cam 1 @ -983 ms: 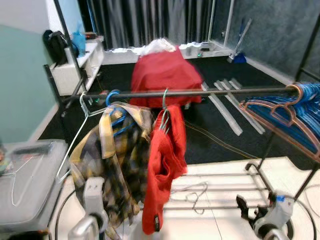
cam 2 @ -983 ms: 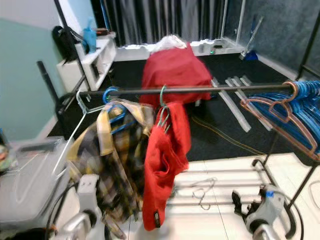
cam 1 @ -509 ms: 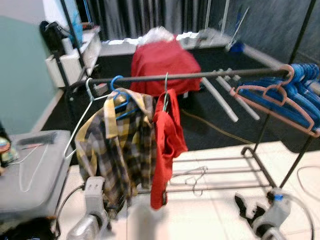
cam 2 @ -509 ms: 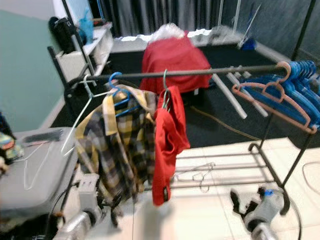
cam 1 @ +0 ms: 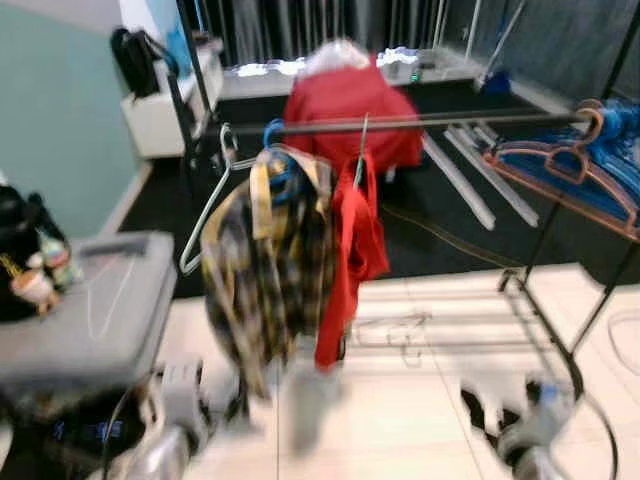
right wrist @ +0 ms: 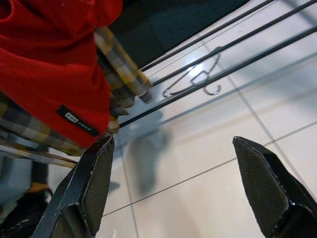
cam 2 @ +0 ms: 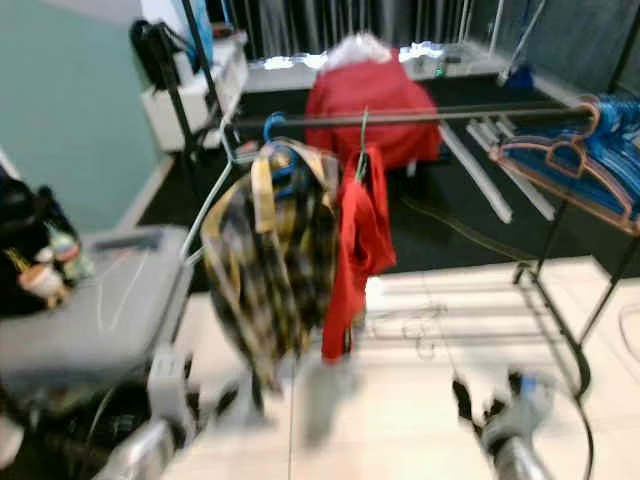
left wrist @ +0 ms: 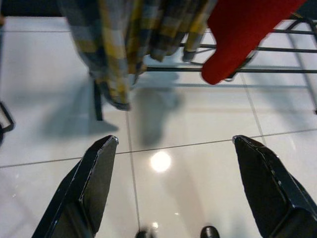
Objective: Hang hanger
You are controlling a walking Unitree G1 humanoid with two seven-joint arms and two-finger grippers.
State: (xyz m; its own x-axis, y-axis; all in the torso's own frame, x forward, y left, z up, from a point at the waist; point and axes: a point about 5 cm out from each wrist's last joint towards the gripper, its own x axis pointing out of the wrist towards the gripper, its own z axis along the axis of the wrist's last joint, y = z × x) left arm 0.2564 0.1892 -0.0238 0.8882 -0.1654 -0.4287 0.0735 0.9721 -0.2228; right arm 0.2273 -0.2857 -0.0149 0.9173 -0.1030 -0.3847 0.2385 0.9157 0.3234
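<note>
Head views are blurred, so prob walking. Clothes rail (cam 1: 440, 121) runs across the room w/ a plaid shirt (cam 1: 268, 262) on a blue hanger (cam 1: 277, 165) and a red garment (cam 1: 354, 255) on a green one, both hooked over the bar so they drape free of the floor. An empty white wire hanger (cam 1: 208, 215) sits at the rail's left end, tilted; a stack of blue/pink hangers (cam 1: 565, 170) is bunched at the right end.

Left gripper (left wrist: 173, 188) is down low over white tile, fingers spread, nothing in them. Right gripper (right wrist: 178, 183) same: spread and empty, facing the rack's lower bars and a loose wire hanger (right wrist: 194, 79) on the floor under it.

Judgement: nothing left in hand, hanging looks done or the next hanger isn't fetched yet. Grey storage box (cam 1: 90, 310) to the left has another wire hanger lying on its lid, a likely next pick.
</note>
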